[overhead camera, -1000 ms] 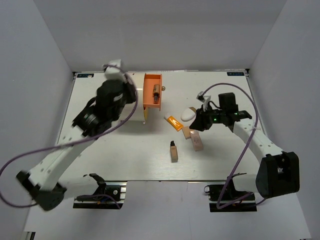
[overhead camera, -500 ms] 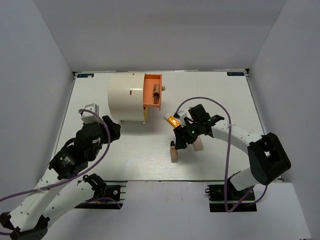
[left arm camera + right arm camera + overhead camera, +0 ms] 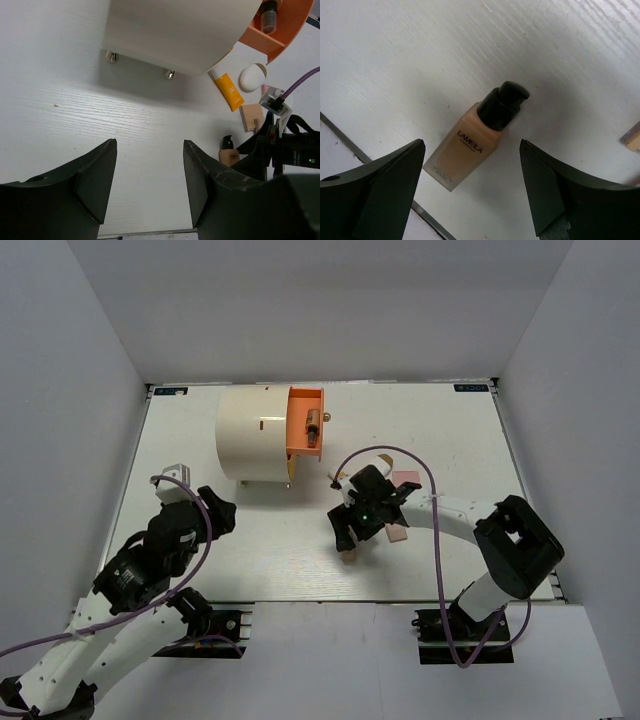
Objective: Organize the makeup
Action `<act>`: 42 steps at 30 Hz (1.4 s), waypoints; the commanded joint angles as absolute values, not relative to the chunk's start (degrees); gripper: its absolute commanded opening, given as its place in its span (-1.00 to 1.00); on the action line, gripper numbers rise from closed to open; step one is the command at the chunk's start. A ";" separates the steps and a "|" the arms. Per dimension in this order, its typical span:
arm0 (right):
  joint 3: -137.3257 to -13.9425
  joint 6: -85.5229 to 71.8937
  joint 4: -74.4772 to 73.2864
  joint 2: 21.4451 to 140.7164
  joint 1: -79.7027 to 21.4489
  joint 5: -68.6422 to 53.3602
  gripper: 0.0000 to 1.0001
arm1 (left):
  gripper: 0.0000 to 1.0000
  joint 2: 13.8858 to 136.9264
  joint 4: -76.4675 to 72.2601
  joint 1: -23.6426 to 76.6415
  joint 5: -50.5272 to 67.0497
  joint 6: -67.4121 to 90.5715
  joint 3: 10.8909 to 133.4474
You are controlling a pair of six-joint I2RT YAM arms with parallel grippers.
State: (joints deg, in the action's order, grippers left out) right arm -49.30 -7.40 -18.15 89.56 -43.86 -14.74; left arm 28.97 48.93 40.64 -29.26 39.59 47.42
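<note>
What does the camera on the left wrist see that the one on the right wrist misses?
Only the left wrist view shows the cream cylinder with its orange front, the orange-and-white tube and the white oval compact beside it. Only the right wrist view is close enough to read the LAMEILA lettering on the tan bottle and to see its black pump cap clearly. Both views show that same bottle lying on the white table; in the left wrist view it is small and off to the right.

Tan rectangular foundation bottle w/ black pump cap [image 3: 470, 150]: "LAMEILA" in dark caps, smaller line below illegible. White print on orange tube [image 3: 229, 91] unreadable.
</note>
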 commanded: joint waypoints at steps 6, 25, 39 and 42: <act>-49.22 -11.51 -16.61 92.28 -48.95 -1.86 0.57 | 0.31 26.98 49.66 40.87 -29.36 41.31 46.32; -66.66 10.27 -27.07 79.37 -49.04 -6.85 -0.97 | 0.31 22.50 49.31 41.40 -29.71 41.57 44.83; -104.82 -2.26 -21.27 95.77 -47.55 3.68 -0.95 | 0.31 21.71 49.74 41.40 -30.41 42.19 44.47; -109.23 -8.23 -19.87 99.65 -46.67 5.88 -0.95 | 0.31 21.97 49.75 41.40 -30.59 42.36 44.47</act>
State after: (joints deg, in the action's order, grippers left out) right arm -105.36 -1.39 -22.59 97.38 -47.62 1.98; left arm 21.41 49.36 41.10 -29.58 42.06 44.58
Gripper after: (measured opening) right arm 0.438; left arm 0.657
